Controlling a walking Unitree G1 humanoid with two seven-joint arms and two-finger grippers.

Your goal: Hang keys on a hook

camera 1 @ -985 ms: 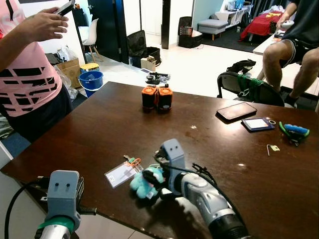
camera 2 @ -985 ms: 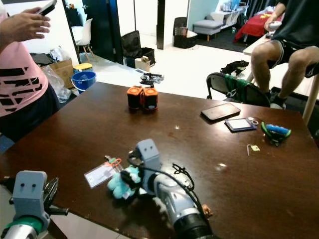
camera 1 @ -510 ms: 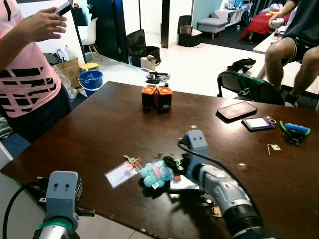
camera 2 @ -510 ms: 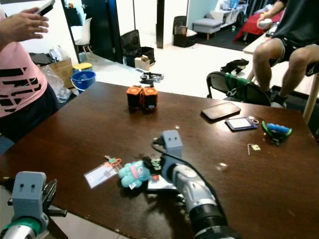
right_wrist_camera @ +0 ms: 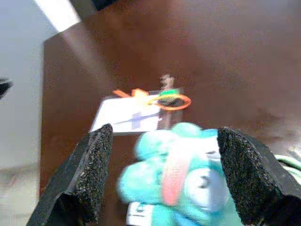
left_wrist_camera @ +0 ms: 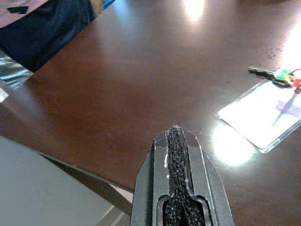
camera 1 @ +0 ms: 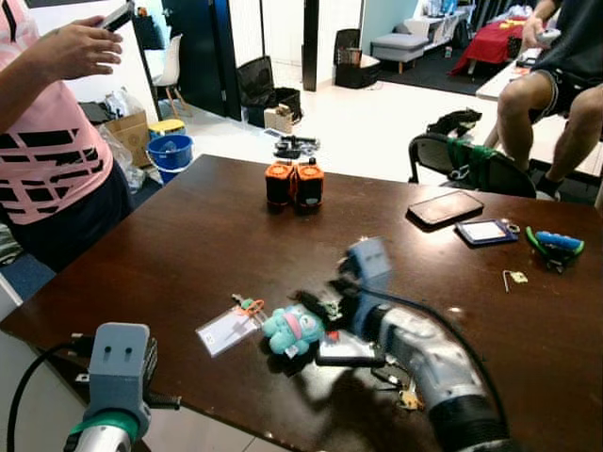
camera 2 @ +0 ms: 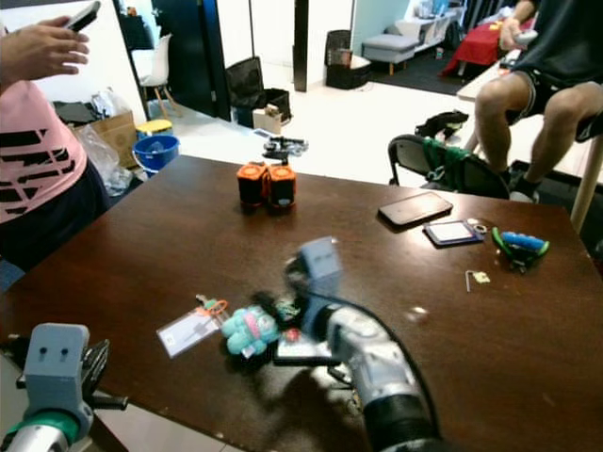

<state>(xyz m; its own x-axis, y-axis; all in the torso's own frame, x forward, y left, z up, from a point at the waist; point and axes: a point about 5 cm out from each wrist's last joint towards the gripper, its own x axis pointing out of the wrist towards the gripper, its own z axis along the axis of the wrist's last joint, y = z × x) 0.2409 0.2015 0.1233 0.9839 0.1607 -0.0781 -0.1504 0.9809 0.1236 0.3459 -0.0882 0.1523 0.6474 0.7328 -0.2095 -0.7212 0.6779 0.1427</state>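
The key bunch lies near the table's front edge: a teal plush charm point(camera 1: 288, 330), a white card point(camera 1: 226, 329) in a clear sleeve, and keys on an orange ring point(camera 1: 250, 304). My right gripper point(camera 1: 325, 327) is just right of the plush, blurred by motion. In the right wrist view its fingers point(right_wrist_camera: 94, 160) stand wide open, with the plush point(right_wrist_camera: 181, 165) ahead of them and between their tips, and the card point(right_wrist_camera: 127, 115) beyond it. My left gripper point(left_wrist_camera: 175, 134) is shut over the table's front left edge, the card point(left_wrist_camera: 261, 120) off to one side.
A pair of orange and black objects point(camera 1: 294, 183) stands near the table's far edge. A phone point(camera 1: 447, 207), a blue-framed card point(camera 1: 485, 232), a green and blue tool point(camera 1: 556, 243) and a small hex key point(camera 1: 513, 277) lie at the right. A person in pink point(camera 1: 47, 141) stands at the left; another person point(camera 1: 556, 85) sits behind.
My right arm rose a little and turned, and the plush shifted right. The gripper, down over the plush before, now stands open beside it. The left arm stayed put.
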